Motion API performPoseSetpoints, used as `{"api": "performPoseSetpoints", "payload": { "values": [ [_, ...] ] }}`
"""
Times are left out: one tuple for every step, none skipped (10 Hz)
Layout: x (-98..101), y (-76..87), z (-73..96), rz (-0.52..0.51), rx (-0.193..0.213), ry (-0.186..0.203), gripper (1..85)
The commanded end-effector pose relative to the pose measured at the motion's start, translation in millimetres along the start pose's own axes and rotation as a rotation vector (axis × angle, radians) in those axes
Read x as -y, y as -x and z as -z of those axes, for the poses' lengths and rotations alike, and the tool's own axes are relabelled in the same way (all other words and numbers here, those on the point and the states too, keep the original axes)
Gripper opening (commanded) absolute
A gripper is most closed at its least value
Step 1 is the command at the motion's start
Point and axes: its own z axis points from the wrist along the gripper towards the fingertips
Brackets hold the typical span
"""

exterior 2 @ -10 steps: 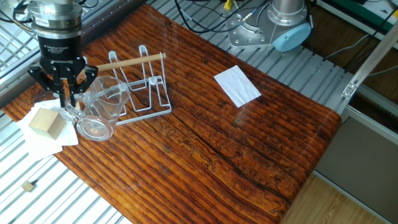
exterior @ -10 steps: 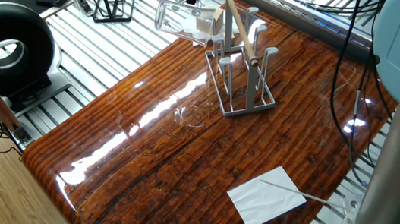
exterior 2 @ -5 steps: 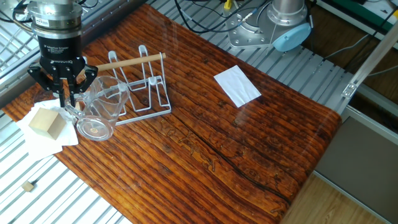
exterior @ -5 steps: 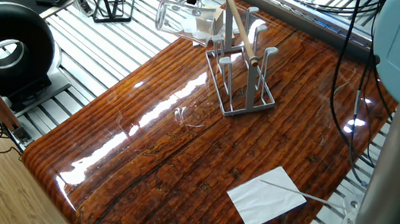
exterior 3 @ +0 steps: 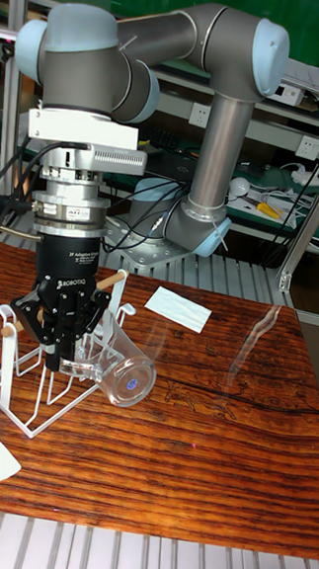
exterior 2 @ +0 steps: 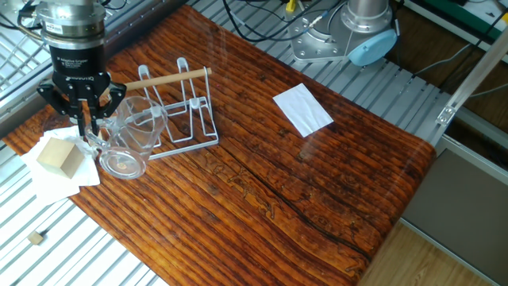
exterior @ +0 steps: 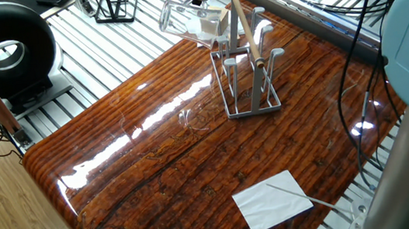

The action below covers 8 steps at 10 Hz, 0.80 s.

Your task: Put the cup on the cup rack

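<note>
The cup (exterior 2: pixel 125 143) hangs tipped on its side above the bench (exterior 2: pixel 262 183), its thick base turned outward and away from the rack, held off the wood by the gripper (exterior 2: pixel 82 125), whose jaws are clamped on the glass handle (the tall fixed view shows the dark fingers (exterior 3: pixel 54 352) reaching down onto the clear handle). Going by size, the UR5 arm (exterior 3: pixel 143 61) towers over everything, then comes the glossy striped bench itself. Next is the cup rack (exterior 2: pixel 178 107), standing upright just beside the cup with its wooden rod handle (exterior 2: pixel 167 78) lying across the top; its pegs rise right next to the glass, and whether they touch I cannot tell. A white sheet of paper (exterior 2: pixel 302 109) lies flat well apart, toward the arm's base. Smallest nearby is a pale wooden block (exterior 2: pixel 58 155) on white paper at the bench edge, just beside the gripper.
</note>
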Motion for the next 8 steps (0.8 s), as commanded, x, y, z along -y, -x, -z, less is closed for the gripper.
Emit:
{"api": "performPoseSetpoints", "payload": {
  "values": [
    [-0.5, 1.7, 2.5, -0.015, 0.011, 0.01, 1.0],
    [-0.5, 1.5, 2.2, -0.015, 0.01, 0.011, 1.0],
    [-2.4, 4.0, 1.6, -0.017, 0.011, 0.012, 1.0],
    [-3.9, 6.3, 0.6, -0.022, 0.008, 0.013, 1.0],
    [-4.8, 10.7, -3.0, -0.027, 0.005, 0.012, 1.0],
    [-5.7, 14.9, -10.6, -0.03, 0.006, 0.009, 1.0],
    [-3.5, 16.5, -19.9, -0.028, 0.003, 0.0, 1.0],
    [0.3, 15.5, -25.0, -0.019, -0.004, -0.012, 1.0]
  ]
}}
